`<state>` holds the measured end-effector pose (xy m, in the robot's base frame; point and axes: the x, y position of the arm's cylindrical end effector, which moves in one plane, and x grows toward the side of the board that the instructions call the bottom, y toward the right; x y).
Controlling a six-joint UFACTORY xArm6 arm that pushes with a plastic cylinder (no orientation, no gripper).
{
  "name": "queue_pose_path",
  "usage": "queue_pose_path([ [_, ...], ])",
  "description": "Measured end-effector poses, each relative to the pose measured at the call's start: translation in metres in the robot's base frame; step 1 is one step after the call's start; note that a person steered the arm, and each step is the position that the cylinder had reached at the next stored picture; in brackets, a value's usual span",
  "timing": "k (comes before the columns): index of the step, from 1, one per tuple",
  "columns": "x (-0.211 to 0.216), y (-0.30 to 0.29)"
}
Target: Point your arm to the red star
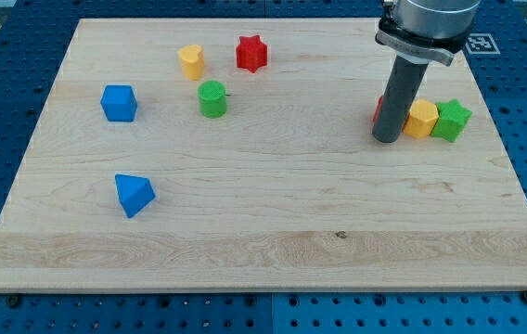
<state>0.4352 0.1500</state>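
Red star [252,53], upright, untouched

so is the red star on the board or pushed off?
On. The red star sits on the wooden board near the view's top edge, right of the yellow block; my tip is far right.

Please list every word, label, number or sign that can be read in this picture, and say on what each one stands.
No readable words or numbers appear.
A black-and-white square marker, a pattern and no text, lies beyond the wooden board at the view's top right.
The blocks bear no labels.
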Motion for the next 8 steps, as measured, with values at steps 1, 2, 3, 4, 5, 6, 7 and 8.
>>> queue_pose_path([
  [1,0.000,-0.022],
  [2,0.000,-0.055],
  [3,0.000,-0.083],
  [4,0.000,-0.090],
  [5,0.000,-0.090],
  [6,-0.050,-0.091],
  [7,-0.119,-0.104],
  [8,-0.171,-0.121],
])
